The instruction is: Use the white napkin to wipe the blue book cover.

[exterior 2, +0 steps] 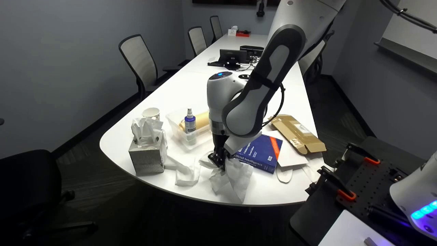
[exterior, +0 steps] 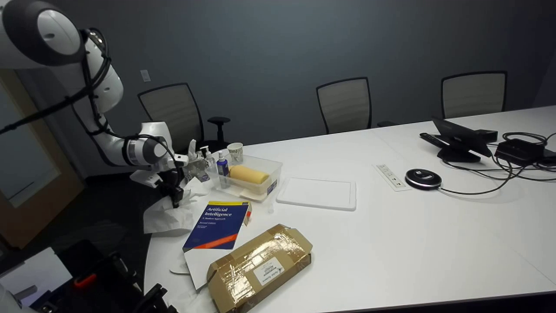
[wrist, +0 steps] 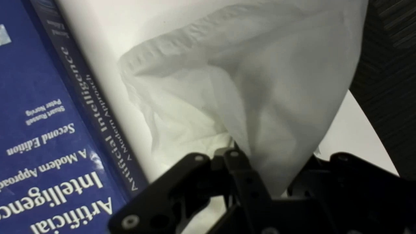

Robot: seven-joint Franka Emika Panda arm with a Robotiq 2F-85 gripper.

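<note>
The white napkin (exterior: 167, 217) is crumpled at the table's rounded end, and part of it reaches over the edge in an exterior view (exterior 2: 239, 177). My gripper (exterior: 173, 198) points down into it, beside the book. In the wrist view, its folds (wrist: 279, 87) rise between the finger linkages (wrist: 274, 159), which stand somewhat apart. The fingertips are hidden in the napkin, so I cannot see whether they pinch it. The blue book cover (exterior: 219, 226) faces up, with a yellow band and a red-orange corner stripe. The book (wrist: 42, 81) lies left of the gripper in the wrist view, apart from it.
A tan-gold package (exterior: 260, 269) and a white sheet (exterior: 197, 265) lie beside the book. A clear bin (exterior: 273, 174) with a blue spray bottle (exterior: 222, 165), a tissue box (exterior 2: 146, 159), a paper cup (exterior 2: 151, 112) and another crumpled tissue (exterior 2: 187, 174) are close by. A flat white panel (exterior: 317, 193) lies farther along.
</note>
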